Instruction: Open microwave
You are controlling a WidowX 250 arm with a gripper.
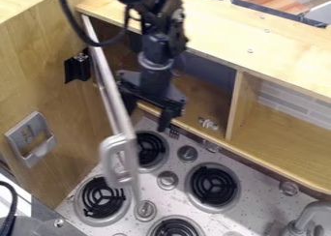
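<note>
Black arm (155, 49): hung from twelve o'clock, wrist nearly upright. Gripper (147, 115): pointed down near centre, fingers (166, 123) apart, nothing visible between them; contact with the door, undeterminable. Microwave door (110, 87): silver-edged, stood open, spanning eleven to seven o'clock; handle (109, 162) sat at seven, above the stovetop (184, 169).

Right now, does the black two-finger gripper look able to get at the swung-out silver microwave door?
Probably yes: the gripper hangs close beside the door, on the opening's side, with nothing visible between them; I can't tell whether they touch.
</note>
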